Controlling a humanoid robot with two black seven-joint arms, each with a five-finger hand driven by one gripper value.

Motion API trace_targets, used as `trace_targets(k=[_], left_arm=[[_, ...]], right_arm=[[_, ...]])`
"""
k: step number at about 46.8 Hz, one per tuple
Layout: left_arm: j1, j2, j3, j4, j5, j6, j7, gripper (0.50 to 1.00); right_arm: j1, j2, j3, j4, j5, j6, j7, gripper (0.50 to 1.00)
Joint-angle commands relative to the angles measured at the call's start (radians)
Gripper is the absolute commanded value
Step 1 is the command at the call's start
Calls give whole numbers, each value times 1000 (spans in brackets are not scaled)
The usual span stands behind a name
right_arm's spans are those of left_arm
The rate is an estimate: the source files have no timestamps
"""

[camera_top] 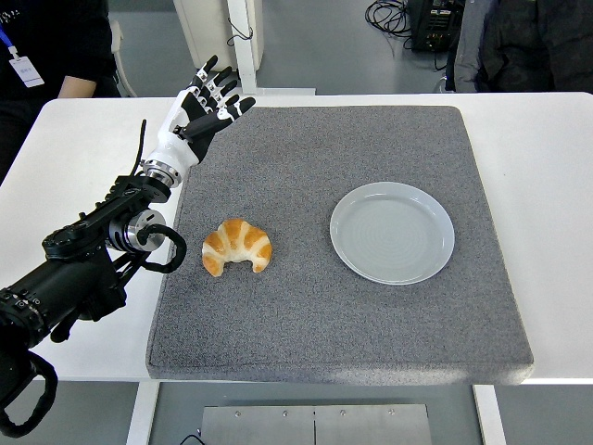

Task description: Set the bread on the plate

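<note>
From the head view, my left hand (206,104), black and white with five fingers, is raised at the upper left of the frame, over the far left corner of the grey felt mat (315,306). Its fingers are spread wide and hold nothing. My black left arm (88,250) runs down to the lower left edge. The golden curved croissant (237,246) lies on the mat, left of centre, well apart from my hand. The round pale grey plate (392,232) sits right of centre. A person in dark clothing (51,42) shows at the top left, behind the white table (547,167).
</note>
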Motion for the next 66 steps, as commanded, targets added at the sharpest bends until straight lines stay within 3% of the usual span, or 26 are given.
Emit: trace_targets(k=[1,39,49,55,66], left_arm=[[0,0,0,0,0,-14,-2,971],[5,-1,-11,0,-2,-15,-5,971],[-11,-21,1,-2,0,15,14,969],[-17,-6,1,-75,0,87,93,968],[-45,146,17,-429,1,294,276,965]], right_arm=[[0,0,-1,1,0,0,0,1000],[0,0,0,0,0,0,0,1000],[0,0,1,1,0,0,0,1000],[0,0,1,0,0,0,0,1000],[0,0,-1,1,0,0,0,1000]])
